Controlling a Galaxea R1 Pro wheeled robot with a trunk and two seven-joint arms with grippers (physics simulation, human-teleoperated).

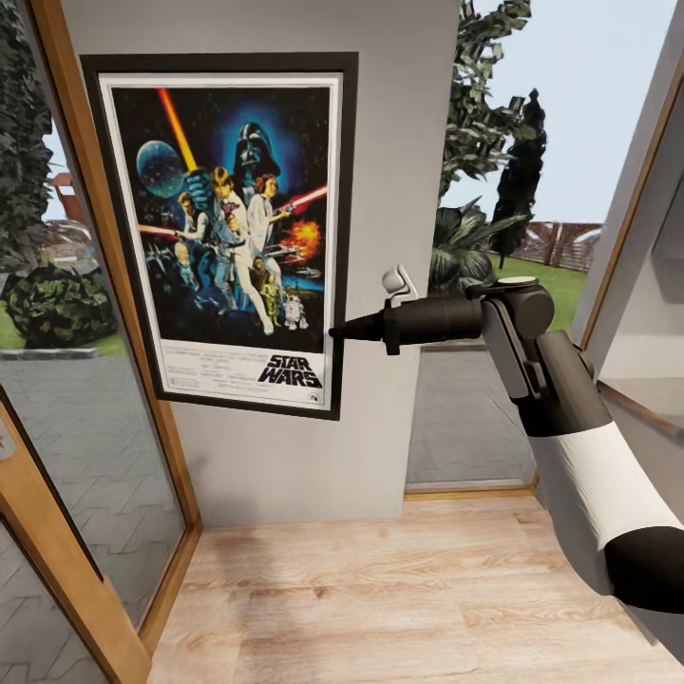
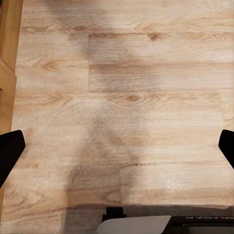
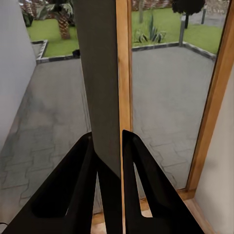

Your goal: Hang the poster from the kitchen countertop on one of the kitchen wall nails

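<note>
Right gripper (image 1: 334,332) is clamped on the poster's (image 1: 233,233) right edge, the poster flat against the grey wall (image 1: 399,142) at its nine o'clock side.

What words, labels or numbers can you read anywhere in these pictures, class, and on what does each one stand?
"STAR WARS": black lettering at the lower right of the poster, on its white bottom border.
Fine print beside it on that border: too small to read.
Light lettering along a dark part of the robot in the left wrist view: cut off and blurred, roughly "GALAXEA AI".
Nothing else carries text.
</note>
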